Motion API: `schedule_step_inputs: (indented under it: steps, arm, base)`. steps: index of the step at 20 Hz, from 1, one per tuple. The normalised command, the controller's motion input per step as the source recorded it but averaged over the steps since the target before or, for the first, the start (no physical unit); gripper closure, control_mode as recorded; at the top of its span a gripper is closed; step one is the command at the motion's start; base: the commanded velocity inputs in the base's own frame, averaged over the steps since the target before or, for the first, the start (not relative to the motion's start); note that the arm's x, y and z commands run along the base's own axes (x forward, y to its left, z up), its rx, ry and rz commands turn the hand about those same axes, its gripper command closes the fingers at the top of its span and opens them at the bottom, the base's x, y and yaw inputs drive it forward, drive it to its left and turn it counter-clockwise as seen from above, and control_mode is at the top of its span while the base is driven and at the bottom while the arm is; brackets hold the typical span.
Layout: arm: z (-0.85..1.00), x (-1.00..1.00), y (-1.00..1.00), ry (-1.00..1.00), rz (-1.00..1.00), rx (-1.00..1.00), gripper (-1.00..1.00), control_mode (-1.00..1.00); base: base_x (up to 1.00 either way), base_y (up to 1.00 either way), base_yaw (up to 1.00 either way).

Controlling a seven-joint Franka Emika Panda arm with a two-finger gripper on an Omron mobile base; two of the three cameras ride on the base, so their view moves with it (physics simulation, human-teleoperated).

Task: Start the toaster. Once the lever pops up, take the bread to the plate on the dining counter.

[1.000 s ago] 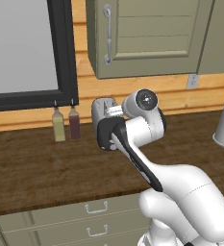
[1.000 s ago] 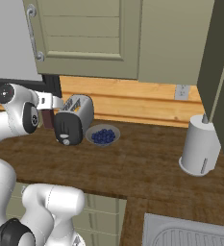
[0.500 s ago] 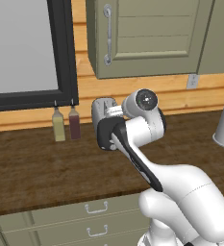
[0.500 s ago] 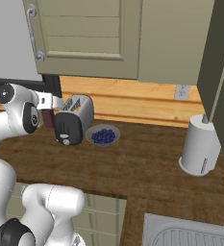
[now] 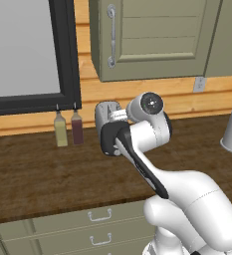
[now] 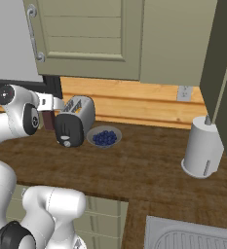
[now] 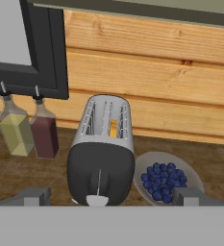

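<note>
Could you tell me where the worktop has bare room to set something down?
Free: the wide stretch between the bowl of blueberries and the white canister, and the front strip ahead of the two bottles. Crowded: bottles, toaster and bowl cluster along the wall.

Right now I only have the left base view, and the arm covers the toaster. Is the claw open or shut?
Observer: Open. In the hand view the claw has its tips wide apart and faces the black end panel of the toaster.
Operator: Where is the lever?
Observer: The lever is a whitish tab sitting low on that panel. I cannot tell whether the claw touches it.
Operator: Is the bread in there?
Observer: Yes, a golden edge of the bread shows sunk deep in one slot.
Operator: Anything close by?
Observer: A grey bowl of blueberries sits right beside the toaster, on the side away from the bottles.
</note>
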Motion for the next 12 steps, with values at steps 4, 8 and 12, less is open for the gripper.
schedule_step_inputs:
  steps: [4, 8, 12]
  arm:
    - [0.00, 0.00, 0.00, 0.00, 0.00, 0.00, -1.00, -1.00]
    - [0.00, 0.00, 0.00, 0.00, 0.00, 0.00, -1.00, -1.00]
    - [0.00, 0.00, 0.00, 0.00, 0.00, 0.00, -1.00, -1.00]
  base:
    - [0.00, 0.00, 0.00]
    - [0.00, 0.00, 0.00]
    - [0.00, 0.00, 0.00]
